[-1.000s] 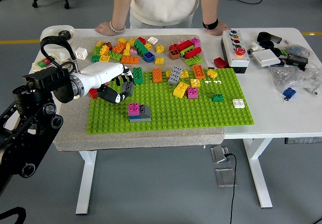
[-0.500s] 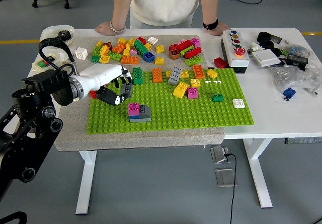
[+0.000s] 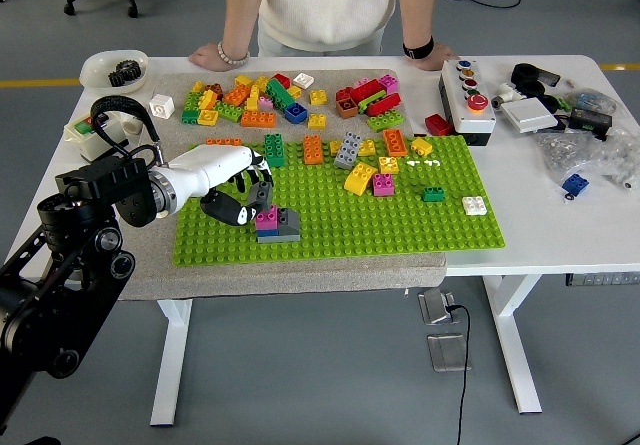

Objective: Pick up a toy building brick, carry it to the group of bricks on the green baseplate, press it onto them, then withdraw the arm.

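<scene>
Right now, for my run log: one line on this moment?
left hand | over green baseplate | fingers beside pink-and-grey brick stack | right arm unseen

No text, label, brand or number can be read anywhere. The control box [image 3: 472,100], just beside the green baseplate [image 3: 400,220], carries coloured buttons (any marks on them are too small to read).
</scene>
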### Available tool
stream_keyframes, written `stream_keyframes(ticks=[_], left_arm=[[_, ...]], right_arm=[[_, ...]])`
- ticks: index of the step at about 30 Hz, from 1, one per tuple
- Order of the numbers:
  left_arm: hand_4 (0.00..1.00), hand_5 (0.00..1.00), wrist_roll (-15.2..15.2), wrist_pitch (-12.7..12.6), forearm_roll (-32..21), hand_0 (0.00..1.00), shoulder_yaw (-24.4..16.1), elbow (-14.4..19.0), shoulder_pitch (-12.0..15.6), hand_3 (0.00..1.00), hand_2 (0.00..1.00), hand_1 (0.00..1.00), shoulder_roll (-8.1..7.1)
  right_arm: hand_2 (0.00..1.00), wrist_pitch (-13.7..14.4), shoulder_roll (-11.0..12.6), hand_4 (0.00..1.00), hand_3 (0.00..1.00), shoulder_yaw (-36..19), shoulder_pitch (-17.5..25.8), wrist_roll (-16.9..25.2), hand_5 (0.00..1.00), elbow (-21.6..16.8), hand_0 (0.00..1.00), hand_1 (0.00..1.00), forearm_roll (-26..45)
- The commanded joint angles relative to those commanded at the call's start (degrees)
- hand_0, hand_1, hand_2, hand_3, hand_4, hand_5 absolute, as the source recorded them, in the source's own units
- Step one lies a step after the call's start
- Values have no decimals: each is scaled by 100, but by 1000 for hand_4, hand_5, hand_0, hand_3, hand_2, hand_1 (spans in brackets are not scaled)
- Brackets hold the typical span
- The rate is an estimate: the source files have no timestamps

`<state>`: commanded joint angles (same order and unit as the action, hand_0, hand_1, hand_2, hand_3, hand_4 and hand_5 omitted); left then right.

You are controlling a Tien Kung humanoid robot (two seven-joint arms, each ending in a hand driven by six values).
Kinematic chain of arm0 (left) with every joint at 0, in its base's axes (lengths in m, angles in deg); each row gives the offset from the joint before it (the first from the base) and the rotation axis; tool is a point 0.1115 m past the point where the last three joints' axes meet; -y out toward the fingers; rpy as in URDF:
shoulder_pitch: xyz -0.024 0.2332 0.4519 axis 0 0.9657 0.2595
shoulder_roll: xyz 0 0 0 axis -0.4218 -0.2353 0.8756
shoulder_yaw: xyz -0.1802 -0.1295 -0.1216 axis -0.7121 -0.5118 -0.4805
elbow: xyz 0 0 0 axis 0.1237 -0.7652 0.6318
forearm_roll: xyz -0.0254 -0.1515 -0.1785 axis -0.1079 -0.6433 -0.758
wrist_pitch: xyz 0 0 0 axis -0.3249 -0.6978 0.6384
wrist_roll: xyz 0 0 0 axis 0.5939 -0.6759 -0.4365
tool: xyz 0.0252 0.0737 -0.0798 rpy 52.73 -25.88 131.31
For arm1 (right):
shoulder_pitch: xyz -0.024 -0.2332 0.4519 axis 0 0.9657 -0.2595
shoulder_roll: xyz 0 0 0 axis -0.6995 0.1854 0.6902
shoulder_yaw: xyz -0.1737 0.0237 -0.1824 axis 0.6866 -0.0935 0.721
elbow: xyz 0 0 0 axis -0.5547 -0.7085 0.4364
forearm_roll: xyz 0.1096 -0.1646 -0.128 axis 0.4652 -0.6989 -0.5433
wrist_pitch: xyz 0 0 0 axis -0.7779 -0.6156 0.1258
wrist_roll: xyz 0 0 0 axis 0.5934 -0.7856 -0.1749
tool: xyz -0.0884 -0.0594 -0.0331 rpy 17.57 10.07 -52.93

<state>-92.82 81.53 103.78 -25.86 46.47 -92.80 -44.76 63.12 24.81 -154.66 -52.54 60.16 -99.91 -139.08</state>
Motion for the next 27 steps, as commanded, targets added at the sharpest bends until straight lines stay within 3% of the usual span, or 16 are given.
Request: stream_keyframes(ticks=[27], left_arm=[[378,2,-27,0,0,595,57,-426,-114,555,548,561,159]], right_arm=[[692,-10,14,819,563,44,-38,4,493,0,741,643,-25]])
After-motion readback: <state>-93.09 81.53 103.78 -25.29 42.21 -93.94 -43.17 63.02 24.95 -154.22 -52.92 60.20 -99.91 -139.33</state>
